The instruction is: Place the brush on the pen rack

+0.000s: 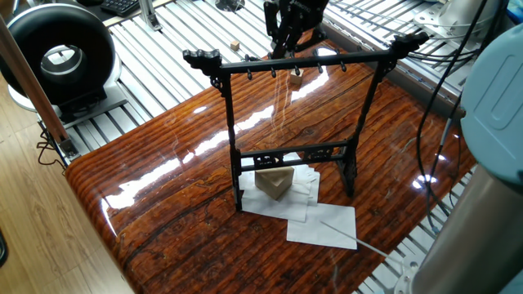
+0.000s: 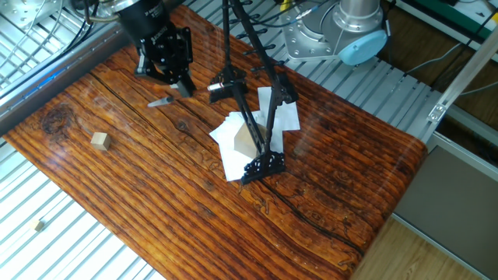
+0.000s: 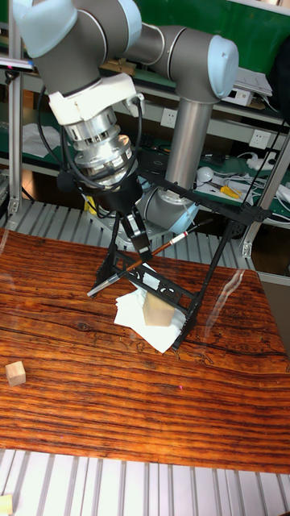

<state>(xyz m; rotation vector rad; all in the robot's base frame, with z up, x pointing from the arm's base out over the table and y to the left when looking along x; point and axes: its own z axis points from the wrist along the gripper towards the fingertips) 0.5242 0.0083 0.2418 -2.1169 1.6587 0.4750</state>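
Note:
My gripper [image 3: 135,248] is shut on the brush [image 3: 166,243], a thin dark shaft held slanting above the table, its low end to the left and its high end toward the rack's top bar. In the other fixed view the gripper [image 2: 182,83] hangs left of the pen rack [image 2: 250,117], and the brush's grey tip [image 2: 162,101] sticks out below it. The pen rack [image 1: 302,63] is a tall black frame with a pegged crossbar, and the gripper [image 1: 284,42] sits just behind that bar. The pen rack [image 3: 211,260] stands upright to the gripper's right.
A beige wedge block [image 1: 274,181] and white papers [image 1: 323,222] lie at the rack's feet. A small wooden cube [image 2: 99,140] rests on the table's left part. A black round device [image 1: 57,53] stands beyond the table's edge on metal slats.

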